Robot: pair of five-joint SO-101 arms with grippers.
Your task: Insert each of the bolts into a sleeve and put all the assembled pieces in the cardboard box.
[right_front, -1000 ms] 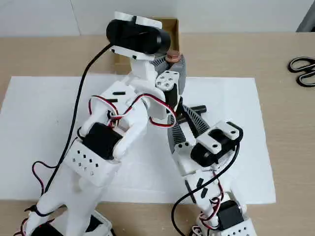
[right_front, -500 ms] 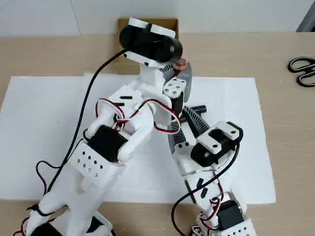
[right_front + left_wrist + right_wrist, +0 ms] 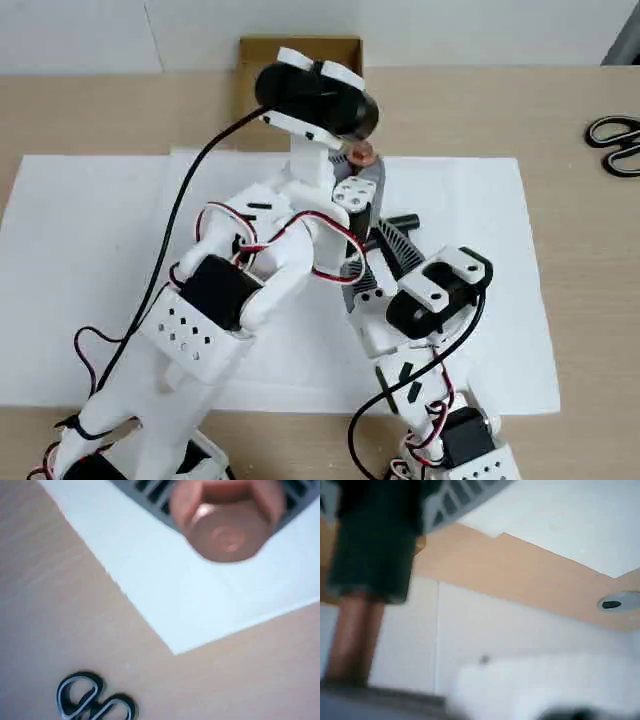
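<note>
**Desk:** What do you get from overhead?

**Me:** I see the left pincer (image 3: 365, 172) clamped on a copper bolt (image 3: 357, 152). It is held at the far edge of the white paper (image 3: 90, 260), near a corner of the cardboard box (image 3: 252, 95). The right pincer (image 3: 372, 262) sits over the middle of the paper, just beside a black sleeve (image 3: 403, 221) lying on the sheet. I cannot tell whether that pincer is apart or together.

**Desk:** Do the wrist cameras add anything?

**Me:** My left wrist view puts the bolt's six-sided head (image 3: 225, 520) right up close against a ribbed grey finger (image 3: 145, 487), with the paper's corner and bare tabletop (image 3: 60, 605) below it. The scissors (image 3: 95, 700) show there too. Overhead they lie well apart from everything, at the tabletop's right edge. My right wrist view gives a dark blurred shape (image 3: 370, 545) with a brownish stem under it, and I cannot make out what it is.

**Desk:** Counts?

**Me:** One bolt in sight, one sleeve, one box, one sheet of paper, one pair of scissors and two arms.
</note>
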